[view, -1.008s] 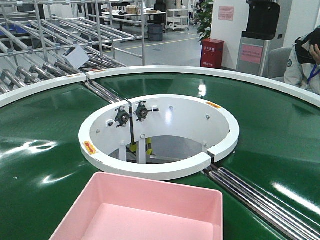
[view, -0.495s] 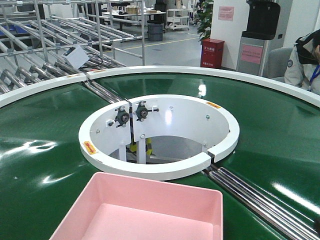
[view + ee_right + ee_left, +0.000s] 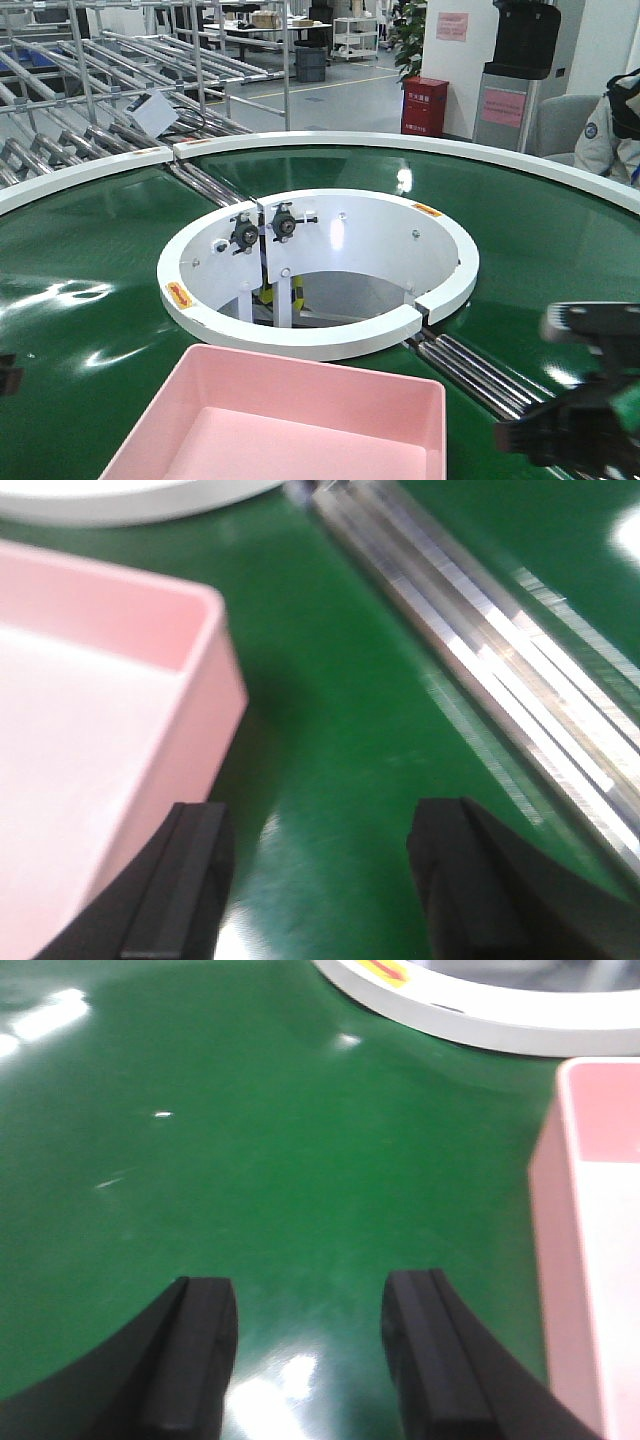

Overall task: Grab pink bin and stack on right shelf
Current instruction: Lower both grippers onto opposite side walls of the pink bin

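Jaws apart on both: left gripper [image 3: 308,1305] is hovering at nine o'clock of the pink bin [image 3: 300,395], right gripper [image 3: 325,830] at three

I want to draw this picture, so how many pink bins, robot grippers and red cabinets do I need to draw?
pink bin: 1
grippers: 2, the left gripper and the right gripper
red cabinet: 1
Total: 4
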Motion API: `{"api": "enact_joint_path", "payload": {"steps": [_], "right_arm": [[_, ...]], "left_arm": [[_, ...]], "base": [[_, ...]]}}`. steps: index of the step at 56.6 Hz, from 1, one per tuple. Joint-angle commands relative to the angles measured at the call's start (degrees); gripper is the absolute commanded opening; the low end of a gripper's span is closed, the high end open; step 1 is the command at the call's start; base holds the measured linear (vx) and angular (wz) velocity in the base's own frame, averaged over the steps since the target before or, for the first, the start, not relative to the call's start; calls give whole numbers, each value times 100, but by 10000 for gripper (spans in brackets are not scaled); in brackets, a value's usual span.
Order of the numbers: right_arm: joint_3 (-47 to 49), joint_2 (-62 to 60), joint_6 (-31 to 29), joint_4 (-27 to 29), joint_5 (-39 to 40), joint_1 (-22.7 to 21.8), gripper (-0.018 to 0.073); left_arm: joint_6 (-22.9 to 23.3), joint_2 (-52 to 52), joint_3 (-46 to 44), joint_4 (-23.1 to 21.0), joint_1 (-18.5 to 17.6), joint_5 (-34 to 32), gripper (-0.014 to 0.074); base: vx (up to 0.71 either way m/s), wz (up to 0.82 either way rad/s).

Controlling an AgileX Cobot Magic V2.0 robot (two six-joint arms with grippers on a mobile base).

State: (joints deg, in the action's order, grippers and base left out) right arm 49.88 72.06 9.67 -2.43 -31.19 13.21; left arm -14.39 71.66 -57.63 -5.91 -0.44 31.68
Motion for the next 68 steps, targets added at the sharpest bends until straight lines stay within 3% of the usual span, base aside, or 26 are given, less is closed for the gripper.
{"api": "enact_joint_path", "payload": {"steps": [1, 8, 14, 30, 45, 68], "right_arm": [[631, 472, 83, 74, -56, 276, 459], [1100, 1057, 666, 389, -69, 404, 459], [1408, 1459, 989, 630, -123, 460, 456], [1724, 2187, 1649, 456, -547, 738, 447], [1724, 2337, 1649, 450, -527, 738, 445], [1724, 2337, 1644, 603, -514, 732, 424]], "left_arm": [[-964, 357, -720, -950, -34, 134, 465], [-2031, 1039, -1292, -2204, -120, 484, 465], [-2218, 1581, -1710, -2645, -268, 754, 465], [-2212, 2671, -2492, -2583, -561, 1206, 465], [-2206, 3249, -2633, -2534, -649, 1313, 465], [-2011, 3694, -2633, -2547, -714, 2394, 458]], "base": [[0, 0], [0, 0], [0, 0], [0, 0], [0, 0], [0, 0]]}}
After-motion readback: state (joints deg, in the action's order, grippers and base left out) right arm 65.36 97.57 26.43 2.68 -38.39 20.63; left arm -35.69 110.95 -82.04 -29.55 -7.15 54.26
